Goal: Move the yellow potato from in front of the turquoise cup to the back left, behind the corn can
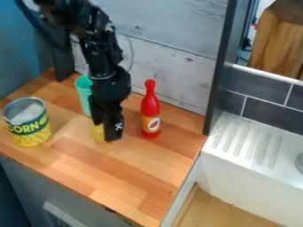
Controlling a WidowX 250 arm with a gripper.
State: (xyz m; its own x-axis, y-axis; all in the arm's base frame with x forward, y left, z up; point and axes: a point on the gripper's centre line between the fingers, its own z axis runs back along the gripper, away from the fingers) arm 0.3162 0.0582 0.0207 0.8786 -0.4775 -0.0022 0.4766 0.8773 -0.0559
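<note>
Black gripper (107,129) sits low at a yellow object (98,132), apparently at the grasping stage, whether clamped I cannot tell; lifting needs firm hold.

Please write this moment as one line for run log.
gripper: low, at yellow thing; hold: unclear; nearby: green cup, red bottle; view's left: corn can; surface: wood counter

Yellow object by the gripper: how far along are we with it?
The approach looks done: the gripper is low over the counter, right at the yellow object. In hand: possibly that object, but a grip can't be confirmed. Left: any lift, seemingly, since it appears down on the wood. The corn can and red bottle stand apart.
</note>
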